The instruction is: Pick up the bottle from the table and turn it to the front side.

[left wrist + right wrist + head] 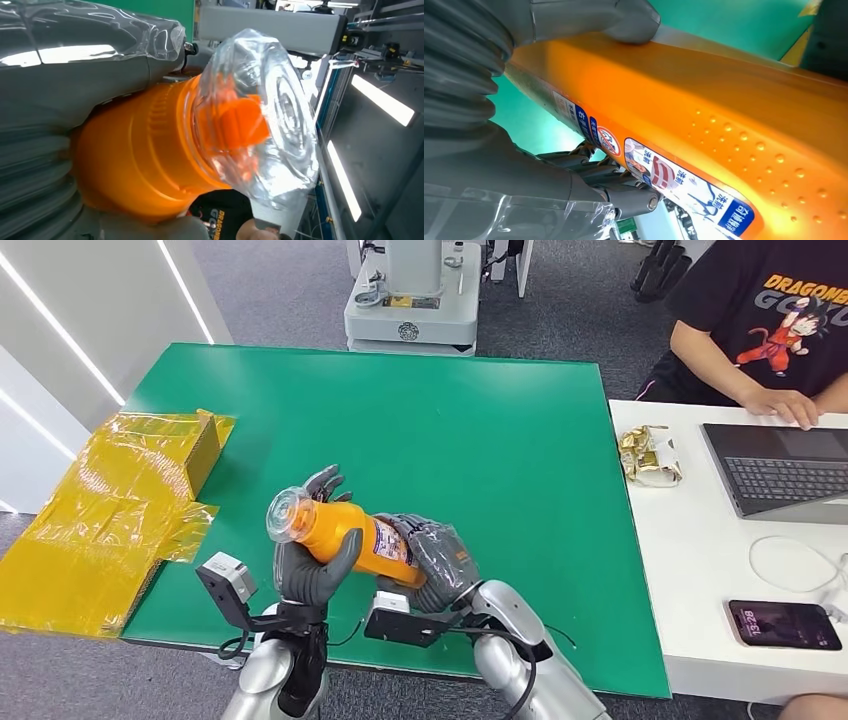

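1. The orange bottle (350,535) is held up off the green table (480,440), lying roughly on its side, its clear-capped end pointing toward the robot's left and slightly up.
2. The left hand (312,565) grasps the bottle near its neck, thumb over the near side and dark fingers (325,480) showing behind it.
3. The right hand (435,560) grips the bottle's lower body, its fingers wrapped around the labelled part.
4. In the left wrist view, the clear cap (260,115) covers an orange inner nozzle (235,122), with the grey thumb (75,85) pressed on the bottle's shoulder.
5. In the right wrist view, a label strip (649,170) with blue and red printing runs along the bottle's side beside a patch of raised dots (764,145).
6. A yellow-wrapped cardboard box (110,510) lies open at the table's left edge.
7. On the white desk (690,570) to the right sit a laptop (785,470), a phone (785,625) and a gold foil packet (650,455); a person (770,320) in a black T-shirt rests a hand beside the laptop.
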Available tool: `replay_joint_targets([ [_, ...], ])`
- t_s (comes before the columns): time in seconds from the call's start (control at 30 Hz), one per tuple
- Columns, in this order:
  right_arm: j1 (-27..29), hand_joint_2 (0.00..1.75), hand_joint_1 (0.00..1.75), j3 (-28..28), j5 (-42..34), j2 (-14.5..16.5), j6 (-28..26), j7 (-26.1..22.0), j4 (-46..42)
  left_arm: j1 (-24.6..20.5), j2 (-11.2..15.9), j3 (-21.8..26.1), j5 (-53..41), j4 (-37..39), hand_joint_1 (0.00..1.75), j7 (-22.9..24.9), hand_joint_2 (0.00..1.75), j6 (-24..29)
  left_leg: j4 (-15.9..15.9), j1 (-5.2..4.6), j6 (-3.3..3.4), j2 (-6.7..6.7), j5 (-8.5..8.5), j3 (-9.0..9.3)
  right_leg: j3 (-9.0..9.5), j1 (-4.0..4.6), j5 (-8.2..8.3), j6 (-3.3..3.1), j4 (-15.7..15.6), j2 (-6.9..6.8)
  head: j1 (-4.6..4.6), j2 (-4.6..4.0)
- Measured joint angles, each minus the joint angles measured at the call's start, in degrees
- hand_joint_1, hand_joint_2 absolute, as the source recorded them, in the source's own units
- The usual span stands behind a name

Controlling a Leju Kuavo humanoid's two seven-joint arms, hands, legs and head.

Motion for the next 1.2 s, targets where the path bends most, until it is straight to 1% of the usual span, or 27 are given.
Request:
replay_joint_targets([
  [0.37,-0.94,1.75,1.75,0.34,-0.08,0.44,-0.09,-0.47,2.37,-0.31,0.01,0.6,-0.46,0.21,1.75,-0.83,1.75,1.05,0.0,0.0,0.0,0.0,0.0,0.0,0.0,0.0,0.0,0.0,-0.01,0.0,0.0,0.0],
  [0.4,-0.94,1.75,1.7,0.38,-0.01,0.44,-0.11,-0.47,2.42,-0.35,0.01,0.61,-0.46,0.23,1.75,-0.84,1.75,1.15,0.0,0.0,0.0,0.0,0.0,0.0,0.0,0.0,0.0,0.0,-0.01,0.0,0.01,0.0],
  [0.5,-0.92,1.75,0.41,0.45,0.01,0.44,-0.37,-0.46,2.46,-0.41,0.01,0.61,-0.46,0.26,1.75,-0.89,1.75,1.27,0.0,0.0,0.0,0.0,0.0,0.0,0.0,0.0,0.0,0.0,-0.01,0.0,0.0,0.0],
  [0.53,-0.89,1.75,0.02,0.45,-0.12,0.45,-0.59,-0.44,2.45,-0.44,0.01,0.61,-0.45,0.26,1.75,-0.89,1.75,1.29,0.0,0.0,0.0,0.0,0.0,0.0,0.0,0.0,0.0,0.0,0.0,0.0,0.0,0.0],
  [0.7,-0.39,1.75,0.0,0.46,-0.88,0.72,-2.61,-0.41,1.15,-0.59,0.01,0.61,-0.22,0.33,1.75,-0.83,1.75,1.6,0.01,0.0,0.0,0.01,0.0,0.01,-0.01,0.0,0.0,0.0,0.0,0.01,0.0,0.0],
  [0.97,3.37,1.75,0.0,-0.17,-3.11,0.76,-7.28,-1.15,-6.35,-0.59,-0.02,0.61,-0.11,0.35,1.75,-0.81,1.75,1.98,0.0,0.0,0.0,0.01,-0.01,0.0,-0.01,0.0,-0.01,0.0,-0.01,0.01,0.0,0.0],
  [1.07,5.32,1.75,0.0,-0.72,-5.1,0.78,-10.04,-2.8,-9.47,-0.56,0.03,0.63,-1.13,0.22,1.75,-1.32,1.75,3.43,0.0,0.0,0.0,0.0,-0.01,0.0,-0.01,0.0,0.0,0.0,-0.01,0.0,0.0,0.0],
  [1.2,8.69,1.75,0.0,-1.58,-10.65,0.89,-14.86,-6.58,-14.93,-0.49,0.6,1.31,-5.35,-1.74,1.75,-3.11,1.75,7.73,-0.01,0.0,-0.01,0.01,-0.01,0.0,-0.01,0.0,-0.01,0.0,-0.01,0.0,0.0,0.0],
])
